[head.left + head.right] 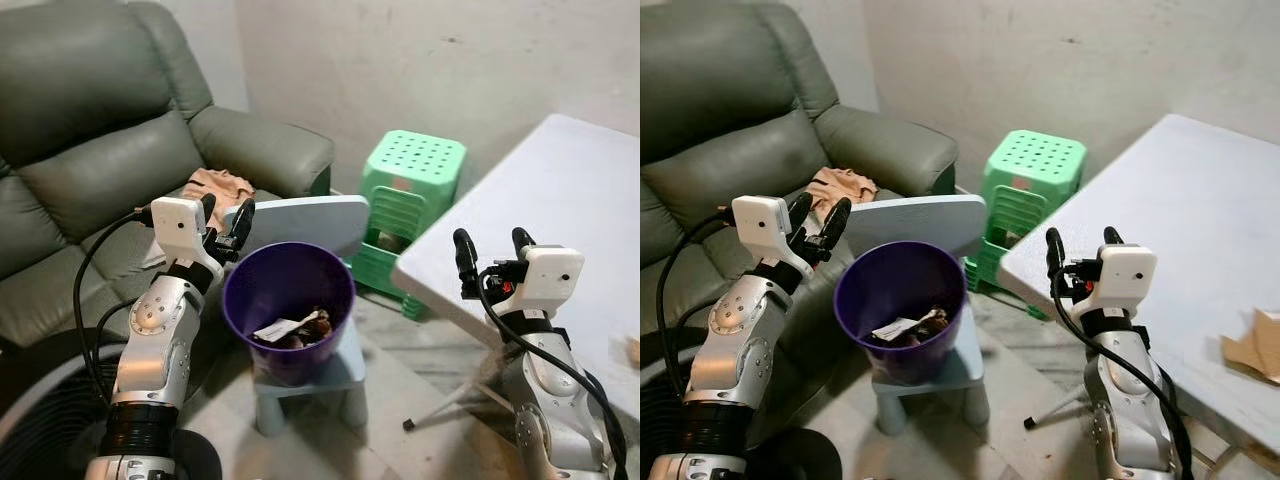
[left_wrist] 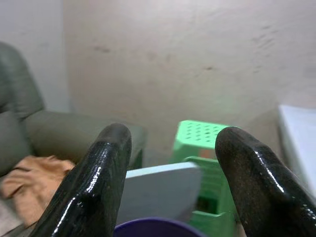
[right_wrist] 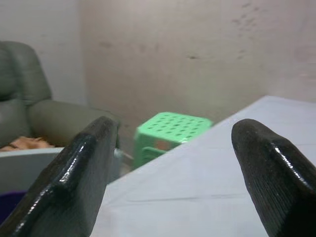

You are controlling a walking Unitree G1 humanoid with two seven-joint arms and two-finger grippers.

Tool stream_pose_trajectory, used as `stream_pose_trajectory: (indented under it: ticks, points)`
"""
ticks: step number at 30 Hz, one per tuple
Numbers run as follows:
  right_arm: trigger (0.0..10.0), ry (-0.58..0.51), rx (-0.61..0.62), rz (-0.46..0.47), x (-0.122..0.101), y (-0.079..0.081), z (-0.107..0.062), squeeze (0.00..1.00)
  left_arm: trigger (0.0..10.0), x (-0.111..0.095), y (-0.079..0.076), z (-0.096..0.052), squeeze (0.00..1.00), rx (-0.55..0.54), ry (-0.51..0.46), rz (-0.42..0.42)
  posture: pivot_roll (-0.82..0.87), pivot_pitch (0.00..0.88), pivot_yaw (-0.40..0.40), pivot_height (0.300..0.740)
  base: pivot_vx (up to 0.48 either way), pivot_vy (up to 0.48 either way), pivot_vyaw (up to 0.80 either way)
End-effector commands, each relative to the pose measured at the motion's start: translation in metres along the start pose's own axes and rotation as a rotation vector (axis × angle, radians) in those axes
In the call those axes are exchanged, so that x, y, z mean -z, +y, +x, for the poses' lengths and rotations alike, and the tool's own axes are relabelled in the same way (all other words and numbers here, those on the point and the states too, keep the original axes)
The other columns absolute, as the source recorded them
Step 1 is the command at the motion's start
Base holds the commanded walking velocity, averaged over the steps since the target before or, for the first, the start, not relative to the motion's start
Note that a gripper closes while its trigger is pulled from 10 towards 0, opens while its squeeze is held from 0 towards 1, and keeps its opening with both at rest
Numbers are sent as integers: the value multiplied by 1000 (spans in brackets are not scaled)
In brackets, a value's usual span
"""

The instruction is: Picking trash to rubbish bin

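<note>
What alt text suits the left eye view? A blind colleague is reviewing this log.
A round purple plastic bin holding scraps stands on a small pale blue stool, between the open, empty left gripper and right gripper. Behind are a grey-green leather sofa, green plastic stools and a white table.

A purple bin (image 1: 288,300) holding trash stands on a pale blue stool (image 1: 345,375); cardboard scraps (image 1: 1252,345) lie on the white table (image 1: 1180,220).

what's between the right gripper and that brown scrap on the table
Nothing visible. The right gripper, open, hovers at the white table's near edge; the brown cardboard scrap lies on bare tabletop further to the robot's right, with only open surface between.
</note>
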State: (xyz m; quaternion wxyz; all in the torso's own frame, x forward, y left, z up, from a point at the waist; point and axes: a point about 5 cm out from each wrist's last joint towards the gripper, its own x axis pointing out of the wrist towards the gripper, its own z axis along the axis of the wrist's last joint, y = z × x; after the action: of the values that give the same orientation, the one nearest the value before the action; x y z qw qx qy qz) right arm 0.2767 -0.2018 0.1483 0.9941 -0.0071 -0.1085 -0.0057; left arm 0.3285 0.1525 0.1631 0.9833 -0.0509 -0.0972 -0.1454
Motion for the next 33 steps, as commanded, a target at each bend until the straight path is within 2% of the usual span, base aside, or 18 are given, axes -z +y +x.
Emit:
stream_pose_trajectory:
  ticks: [1,12,18,33]
  points:
    - [10000,-10,-15,8,-2,4,2,0,10000,-5,4,0,0,-1,-9,15,19,14,29,740,0,-375,0]
    - [10000,-1,-17,1,-1,3,1,0,10000,-5,2,1,0,5,-11,13,18,13,25,740,0,-366,0]
    - [10000,21,-15,3,1,3,2,0,10000,-5,2,1,0,-16,-19,-11,18,11,24,740,0,0,0]
    - [10000,42,-19,-12,3,2,2,0,10000,-3,3,1,0,-28,3,-17,16,14,22,740,0,0,-766]
